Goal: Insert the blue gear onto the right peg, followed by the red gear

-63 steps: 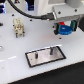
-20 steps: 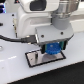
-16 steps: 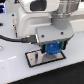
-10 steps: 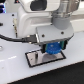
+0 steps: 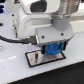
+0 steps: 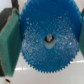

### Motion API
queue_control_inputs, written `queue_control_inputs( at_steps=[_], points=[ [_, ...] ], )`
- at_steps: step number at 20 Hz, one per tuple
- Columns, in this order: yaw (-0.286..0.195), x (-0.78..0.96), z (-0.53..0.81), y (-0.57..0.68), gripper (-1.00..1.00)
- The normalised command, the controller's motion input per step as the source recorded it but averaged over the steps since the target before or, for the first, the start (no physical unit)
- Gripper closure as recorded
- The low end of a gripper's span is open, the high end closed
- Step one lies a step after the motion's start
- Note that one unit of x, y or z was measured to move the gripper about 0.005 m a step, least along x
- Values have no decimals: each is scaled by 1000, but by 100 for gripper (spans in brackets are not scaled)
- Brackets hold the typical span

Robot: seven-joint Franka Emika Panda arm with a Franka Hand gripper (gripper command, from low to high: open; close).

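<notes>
Pincer (image 5: 53, 49) clamped on blue gear (image 6: 48, 41), gear lying flat, hub axis vertical, over grey plate (image 5: 35, 59)

The blue gear (image 6: 49, 42) looks like moulded plastic, its face finely speckled and grainy rather than polished. The fingers (image 6: 9, 44) of the claw (image 5: 53, 49) carry dull green, rubbery-looking pads. The surface (image 5: 20, 72) is smooth white with a soft sheen. The plate (image 5: 36, 59) looks shiny grey inside a black rim.
</notes>
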Motion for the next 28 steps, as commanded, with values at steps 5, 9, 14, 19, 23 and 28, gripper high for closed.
queue_control_inputs(
  at_steps=[5, 9, 14, 19, 23, 28],
  points=[
    [0, 297, -70, -23, 100],
    [0, 196, -193, -59, 100],
    [0, 106, -138, 11, 100],
    [0, 0, 113, 74, -100],
    [0, -92, 390, 109, -100],
    [0, -227, 446, 95, -100]
  ],
)
